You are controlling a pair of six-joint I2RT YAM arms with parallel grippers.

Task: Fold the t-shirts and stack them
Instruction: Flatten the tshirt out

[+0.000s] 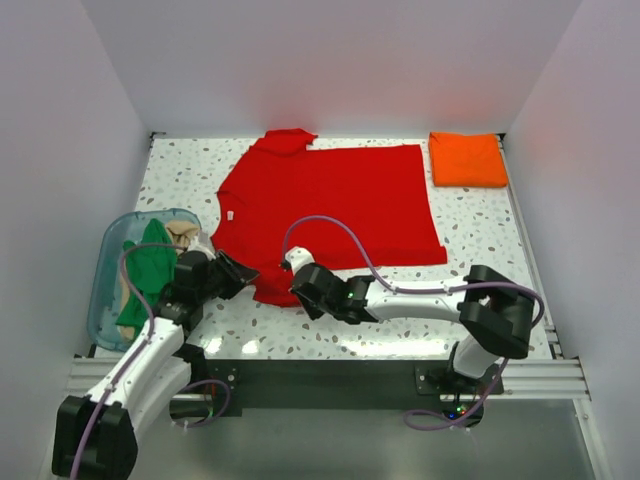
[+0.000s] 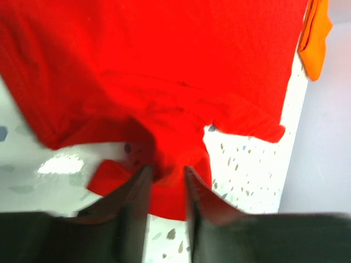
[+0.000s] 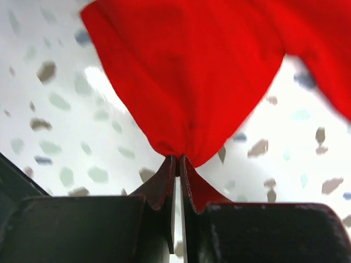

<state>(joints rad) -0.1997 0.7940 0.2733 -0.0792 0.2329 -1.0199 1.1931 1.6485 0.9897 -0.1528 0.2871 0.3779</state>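
A bright red t-shirt (image 1: 330,195) lies spread on the speckled table, with a small white label (image 1: 232,214) near its left side. My right gripper (image 1: 300,290) is shut on the shirt's near edge, pinching a bunched point of red cloth (image 3: 192,71) at its fingertips (image 3: 176,159). My left gripper (image 1: 243,272) is at the shirt's near-left sleeve. Its jaws stand apart (image 2: 167,172) with red cloth (image 2: 164,66) lying between and beyond them. A folded orange t-shirt (image 1: 467,159) lies at the back right and also shows in the left wrist view (image 2: 315,38).
A clear bluish tub (image 1: 105,300) stands at the near left, holding a green shirt (image 1: 150,270) and a tan shirt (image 1: 183,237). White walls close in the table on the left, back and right. The left wrist view is blurred.
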